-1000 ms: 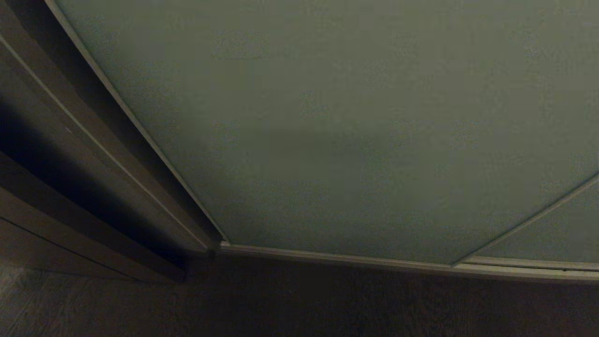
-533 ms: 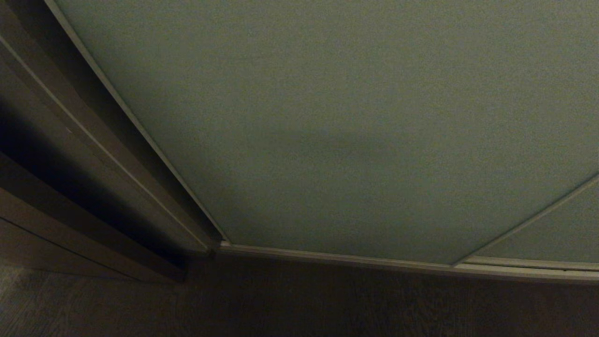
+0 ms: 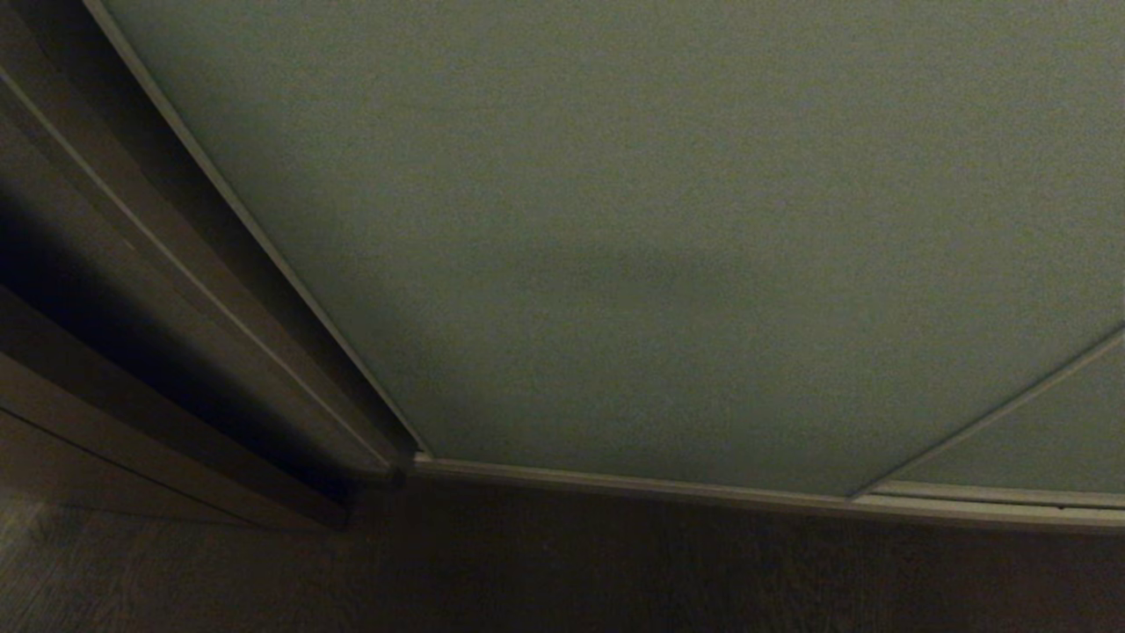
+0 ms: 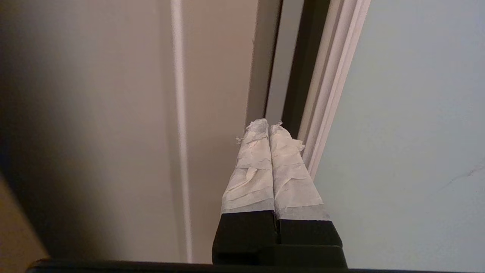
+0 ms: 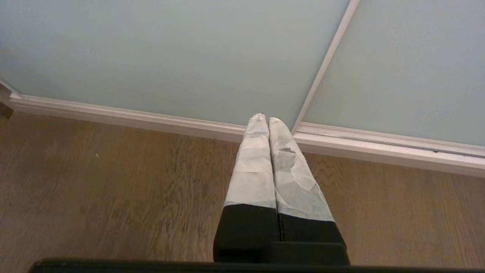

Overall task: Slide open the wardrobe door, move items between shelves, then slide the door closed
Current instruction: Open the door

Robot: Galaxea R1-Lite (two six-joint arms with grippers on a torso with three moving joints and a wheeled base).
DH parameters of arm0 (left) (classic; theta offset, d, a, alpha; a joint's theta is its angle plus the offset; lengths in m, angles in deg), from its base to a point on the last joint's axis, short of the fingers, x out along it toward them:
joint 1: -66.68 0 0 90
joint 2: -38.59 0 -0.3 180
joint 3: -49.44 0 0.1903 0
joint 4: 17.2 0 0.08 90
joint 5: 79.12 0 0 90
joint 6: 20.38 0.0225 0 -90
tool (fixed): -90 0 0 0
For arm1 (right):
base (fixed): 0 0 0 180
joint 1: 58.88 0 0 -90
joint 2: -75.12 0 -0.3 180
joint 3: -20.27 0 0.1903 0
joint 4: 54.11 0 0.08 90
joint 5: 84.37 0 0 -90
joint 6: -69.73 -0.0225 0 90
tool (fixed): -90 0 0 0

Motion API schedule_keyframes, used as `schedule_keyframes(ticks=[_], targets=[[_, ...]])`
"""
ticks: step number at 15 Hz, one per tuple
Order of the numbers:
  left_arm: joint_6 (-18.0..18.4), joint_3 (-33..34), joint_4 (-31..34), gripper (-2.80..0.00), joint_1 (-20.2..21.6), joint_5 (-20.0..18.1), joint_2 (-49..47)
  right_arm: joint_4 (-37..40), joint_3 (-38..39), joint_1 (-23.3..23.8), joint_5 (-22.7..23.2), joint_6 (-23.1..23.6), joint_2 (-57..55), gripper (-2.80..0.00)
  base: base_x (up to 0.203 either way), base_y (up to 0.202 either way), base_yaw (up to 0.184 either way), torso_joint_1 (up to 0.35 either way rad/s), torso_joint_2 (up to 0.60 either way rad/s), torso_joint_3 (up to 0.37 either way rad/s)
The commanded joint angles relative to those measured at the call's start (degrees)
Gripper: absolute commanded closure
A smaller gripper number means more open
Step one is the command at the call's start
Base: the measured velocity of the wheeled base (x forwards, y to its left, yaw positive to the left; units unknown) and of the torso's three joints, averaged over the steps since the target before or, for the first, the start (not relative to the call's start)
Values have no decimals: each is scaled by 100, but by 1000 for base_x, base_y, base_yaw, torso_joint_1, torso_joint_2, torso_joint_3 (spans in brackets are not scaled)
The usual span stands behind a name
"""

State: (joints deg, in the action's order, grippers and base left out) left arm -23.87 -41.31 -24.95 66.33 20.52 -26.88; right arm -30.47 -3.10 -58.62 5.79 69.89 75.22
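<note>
Grey-green door (image 3: 668, 229) is unopened; left gripper (image 4: 269, 127), pressed together, nears its frame (image 4: 326, 110) and must next hook it.

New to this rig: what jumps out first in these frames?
The sliding wardrobe door, a shut pale grey-green panel, fills most of the head view, with dark brown panelling at its left. The left gripper, taped and shut, points at the door's left edge frame. The right gripper, also shut, points toward the wooden floor by the bottom rail.
</note>
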Motion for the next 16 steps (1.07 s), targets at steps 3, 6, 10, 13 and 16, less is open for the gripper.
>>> schedule_keyframes(ticks=[3, 6, 10, 13, 16], targets=[[-55, -401, 102, 0, 9, 11, -375, 0, 0, 1, 2, 2, -10, 0, 0, 0, 0, 0, 0, 0], [-55, -443, 112, 0, 9, -88, -517, -5, 0, 1, 2, 2, -10, 0, 0, 0, 0, 0, 0, 0], [-248, -800, 375, 0, 7, -318, -755, 0, 0, 1, 2, 2, -10, 0, 0, 0, 0, 0, 0, 0], [-319, -1067, 559, 0, 9, -327, -945, 0, 0, 1, 2, 2, -10, 0, 0, 0, 0, 0, 0, 0], [-319, -1075, 572, 0, 9, -361, -996, 0, 0, 1, 2, 2, -10, 0, 0, 0, 0, 0, 0, 0]])
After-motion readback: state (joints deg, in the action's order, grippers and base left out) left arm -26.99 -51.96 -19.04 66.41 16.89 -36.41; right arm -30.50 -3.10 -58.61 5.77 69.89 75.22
